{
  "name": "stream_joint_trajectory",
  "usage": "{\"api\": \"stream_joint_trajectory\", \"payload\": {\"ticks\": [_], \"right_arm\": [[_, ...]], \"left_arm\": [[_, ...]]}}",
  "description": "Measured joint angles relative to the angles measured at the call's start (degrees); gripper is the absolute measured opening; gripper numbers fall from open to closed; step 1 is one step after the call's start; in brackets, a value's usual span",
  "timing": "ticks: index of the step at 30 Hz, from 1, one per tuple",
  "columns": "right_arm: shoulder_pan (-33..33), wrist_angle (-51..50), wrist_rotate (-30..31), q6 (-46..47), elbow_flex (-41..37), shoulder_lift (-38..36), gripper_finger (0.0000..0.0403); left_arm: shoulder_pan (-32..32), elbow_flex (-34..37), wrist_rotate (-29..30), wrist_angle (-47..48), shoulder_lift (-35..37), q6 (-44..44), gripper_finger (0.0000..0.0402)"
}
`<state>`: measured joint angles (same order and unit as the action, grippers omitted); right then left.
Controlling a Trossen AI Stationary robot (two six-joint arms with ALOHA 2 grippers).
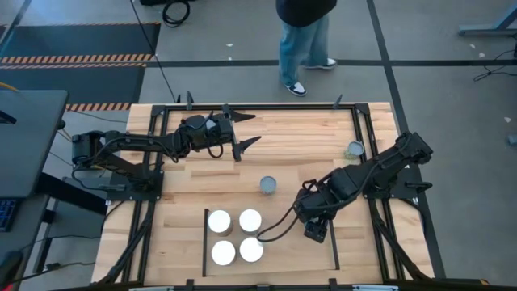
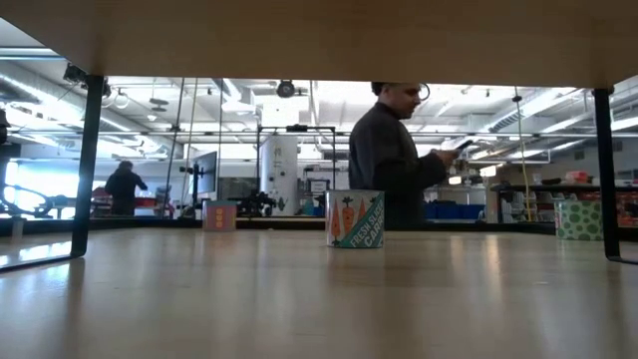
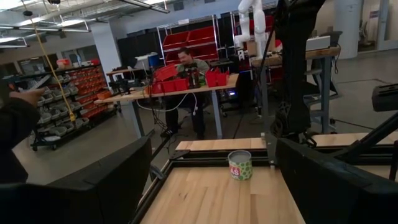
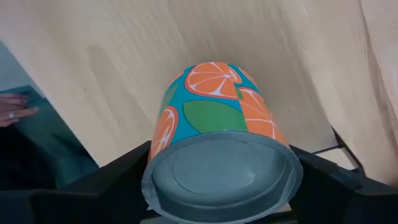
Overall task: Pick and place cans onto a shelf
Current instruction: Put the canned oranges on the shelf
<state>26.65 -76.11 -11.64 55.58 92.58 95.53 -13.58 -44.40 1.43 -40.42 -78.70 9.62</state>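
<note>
Cans come first: four white-topped ones (image 1: 235, 234) already stand in a square block on the shelf (image 1: 283, 255), between its two black rails, so I judge the job roughly half done. A fifth, the orange-print can (image 4: 217, 155), sits between the fingers of my right gripper (image 1: 316, 229), low over the shelf's right part near the right rail; in the right wrist view its grey top fills the space between the dark fingers. I cannot tell whether those fingers grip the can or stand just off its sides. Three more wait on the tabletop (image 1: 202, 182): a pink can toward the left, a grey-topped can (image 1: 268, 186) near the middle, above the shelf, and a green can (image 1: 355, 149) near the far right rail, which the left wrist view also shows. My left gripper (image 1: 246, 133) hovers spread wide and empty over the far middle of the table, well apart from every can.
</note>
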Motion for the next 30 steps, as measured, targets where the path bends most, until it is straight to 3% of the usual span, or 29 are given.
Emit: {"api": "stream_joint_trajectory", "payload": {"ticks": [24,30], "right_arm": [[0.29,3.19,4.58,-5.03,0.0,0.0,0.0326],[0.29,3.56,5.53,-4.96,0.0,0.0,0.0358]], "left_arm": [[0.0,0.0,0.01,-0.01,0.0,-0.01,0.035],[0.0,0.0,0.01,0.0,0.0,0.0,0.035]]}}
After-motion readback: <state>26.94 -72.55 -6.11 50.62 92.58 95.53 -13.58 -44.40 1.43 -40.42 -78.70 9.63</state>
